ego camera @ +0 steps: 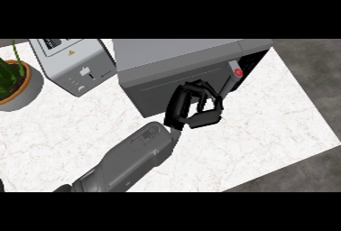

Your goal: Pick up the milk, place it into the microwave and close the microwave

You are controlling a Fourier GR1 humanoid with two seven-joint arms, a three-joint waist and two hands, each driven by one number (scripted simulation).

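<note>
The white bench (266, 135) stretches out on every side of the fingers, and the grey microwave (180, 54) stands on it directly beyond them, its long body running across the view. Its dark door (153, 90) faces the fingers and looks flush with the body, so I judge it shut or very nearly so; whether it has latched cannot be told. A single grey forearm comes up from the lower left and ends in the left hand (198, 118), the only hand in view and hence the nearer one. Its palm is turned toward the door's right-hand part. The fingers (212, 101) are curled inward, their tips on or just off the door panel, and nothing shows inside the curl. The milk appears nowhere, neither in the fingers nor on the bench near them. It most likely sits behind the door, straight ahead of the fingers, though that is a guess. A small red spot (237, 72) lies just beyond and right of the fingers, on the end of the microwave's door handle.
</note>
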